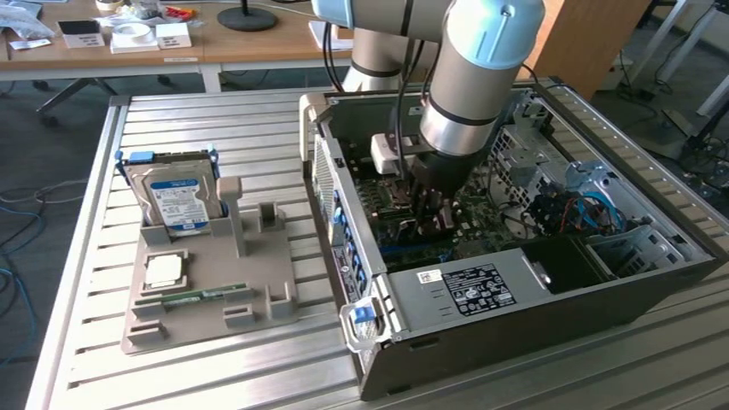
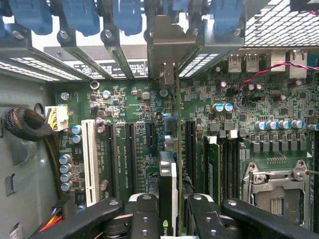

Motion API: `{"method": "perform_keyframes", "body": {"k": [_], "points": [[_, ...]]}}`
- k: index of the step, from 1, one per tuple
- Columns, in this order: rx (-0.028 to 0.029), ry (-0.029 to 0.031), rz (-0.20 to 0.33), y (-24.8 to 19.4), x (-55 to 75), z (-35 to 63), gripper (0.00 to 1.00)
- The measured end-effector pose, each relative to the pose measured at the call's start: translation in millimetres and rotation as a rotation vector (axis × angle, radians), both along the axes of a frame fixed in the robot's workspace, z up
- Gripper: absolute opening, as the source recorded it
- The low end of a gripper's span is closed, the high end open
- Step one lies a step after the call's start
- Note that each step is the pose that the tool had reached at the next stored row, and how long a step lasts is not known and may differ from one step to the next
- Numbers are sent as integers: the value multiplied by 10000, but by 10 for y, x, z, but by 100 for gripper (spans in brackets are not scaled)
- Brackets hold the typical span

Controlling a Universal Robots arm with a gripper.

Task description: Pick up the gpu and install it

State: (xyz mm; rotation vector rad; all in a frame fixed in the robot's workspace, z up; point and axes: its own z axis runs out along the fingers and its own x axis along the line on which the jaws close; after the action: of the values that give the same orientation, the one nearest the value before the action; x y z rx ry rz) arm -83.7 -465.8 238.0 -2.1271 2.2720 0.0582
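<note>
Computer case (image 1: 535, 299) — open, lying on its side on the slatted metal table (image 1: 205, 376), at roughly 3 o'clock in the exterior view. The arm (image 1: 479, 77) reaches down into it from 12 o'clock.

Gripper (image 1: 431, 224) — inside the case, low over the motherboard (image 2: 134, 129). In the wrist view its black fingers (image 2: 144, 219) sit clenched on either side of a thin card held edge-on.

The gpu (image 2: 168, 184) — grasped between those fingers, standing on edge above the motherboard. Its pale metal bracket (image 2: 164, 50) rises at 12 o'clock in the wrist picture, up against the row of rear slot openings beneath the blue clips (image 2: 79, 17). The card runs in line with the black expansion slots (image 2: 130, 154); whether its edge is seated in a slot cannot be told.

White slot (image 2: 89, 162) — at 9 o'clock from the card, well apart from it.

Processor socket (image 2: 271, 189) — at 4 o'clock from the card, metal frame shut.

Grey parts tray (image 1: 217, 290) — on the table at 9 o'clock from the case. On it: a hard drive (image 1: 177, 198) with a blue-white label propped upright at the far end, a square processor (image 1: 166, 270) lying flat, and a green memory stick (image 1: 205, 296) lying along the near edge.
</note>
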Motion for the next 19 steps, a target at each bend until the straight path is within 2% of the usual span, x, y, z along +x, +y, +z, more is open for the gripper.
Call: {"method": "perform_keyframes", "body": {"k": [19], "points": [[-2,0,0,0,-1,-28,27]]}}
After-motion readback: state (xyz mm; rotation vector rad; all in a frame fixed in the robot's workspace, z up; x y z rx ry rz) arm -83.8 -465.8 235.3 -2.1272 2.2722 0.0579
